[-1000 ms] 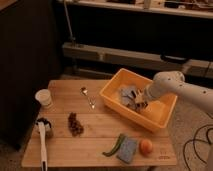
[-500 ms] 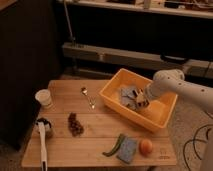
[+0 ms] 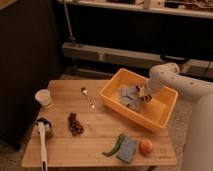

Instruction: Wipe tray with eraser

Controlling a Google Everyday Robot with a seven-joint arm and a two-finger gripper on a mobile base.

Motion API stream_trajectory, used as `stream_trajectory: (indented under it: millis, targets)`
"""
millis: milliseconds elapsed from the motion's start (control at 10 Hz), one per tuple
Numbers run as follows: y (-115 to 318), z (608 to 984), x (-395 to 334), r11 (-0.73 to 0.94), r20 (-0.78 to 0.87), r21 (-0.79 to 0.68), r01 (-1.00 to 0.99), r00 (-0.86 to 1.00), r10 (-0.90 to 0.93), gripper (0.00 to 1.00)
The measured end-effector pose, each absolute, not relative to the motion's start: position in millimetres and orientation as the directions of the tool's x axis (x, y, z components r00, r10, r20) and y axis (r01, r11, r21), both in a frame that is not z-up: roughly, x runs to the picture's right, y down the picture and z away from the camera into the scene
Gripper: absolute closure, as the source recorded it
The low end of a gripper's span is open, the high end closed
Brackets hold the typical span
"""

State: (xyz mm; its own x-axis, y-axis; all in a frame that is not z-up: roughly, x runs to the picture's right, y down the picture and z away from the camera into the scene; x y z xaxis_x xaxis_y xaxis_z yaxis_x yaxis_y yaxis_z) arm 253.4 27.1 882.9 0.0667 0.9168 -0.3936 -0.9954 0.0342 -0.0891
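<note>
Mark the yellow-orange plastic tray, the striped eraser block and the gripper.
yellow-orange plastic tray [image 3: 124,112]: camera view, near outer wall.
striped eraser block [image 3: 146,98]: camera view, its middle, inside tray.
gripper [image 3: 143,91]: camera view, fingertips, shut on eraser inside tray.

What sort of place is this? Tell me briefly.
Likely a robot test lab: a small wooden table of staged items, metal framing behind, and the gripper holding the eraser inside the tray.

Wooden bench [image 3: 95,136] carries the tray [image 3: 125,114]; left of it spoon [image 3: 87,97], cup [image 3: 44,98], grapes [image 3: 75,124], brush [image 3: 42,142]; in front of it pepper [image 3: 114,145], sponge [image 3: 127,150], orange [image 3: 146,146].
</note>
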Motion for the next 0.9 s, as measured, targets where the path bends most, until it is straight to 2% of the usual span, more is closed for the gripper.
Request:
stream_trajectory:
  millis: [400,900]
  targets:
    - [27,893,199,0.047,-0.393,-0.165,-0.985,0.109,0.913,1.00]
    - [52,854,155,0.109,-0.377,-0.272,-0.956,0.210,0.902,1.00]
